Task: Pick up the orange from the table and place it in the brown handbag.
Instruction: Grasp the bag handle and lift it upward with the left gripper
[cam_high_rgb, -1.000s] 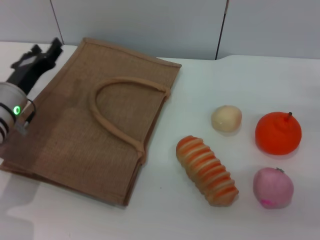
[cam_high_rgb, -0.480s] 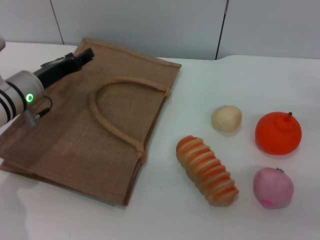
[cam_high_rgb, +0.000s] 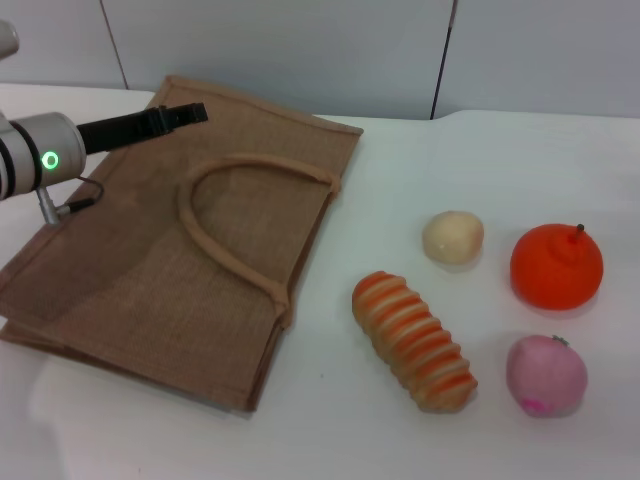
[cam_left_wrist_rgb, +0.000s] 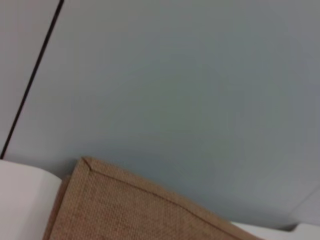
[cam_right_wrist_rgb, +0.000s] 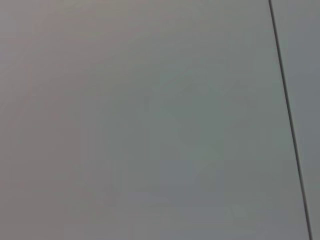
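The orange (cam_high_rgb: 556, 266) rests on the white table (cam_high_rgb: 480, 160) at the right, with its dark stem up and nothing touching it. The brown handbag (cam_high_rgb: 140, 270) lies flat on the left half of the table, one looped handle (cam_high_rgb: 222, 225) on top of it. My left gripper (cam_high_rgb: 192, 114) reaches in from the left and hovers over the bag's far corner, far from the orange. In the left wrist view only that far corner of the handbag (cam_left_wrist_rgb: 130, 210) shows below a grey wall. The right gripper is out of view.
A striped orange-and-cream bread roll (cam_high_rgb: 413, 340) lies in the middle. A small cream round piece (cam_high_rgb: 452, 237) sits behind it, and a pink round fruit (cam_high_rgb: 546, 375) lies just in front of the orange. A grey wall (cam_high_rgb: 320, 50) closes the back of the table.
My left arm has swung up and to the right, from beside the bag's left edge to above its far corner. The fruits and the bag have not moved.
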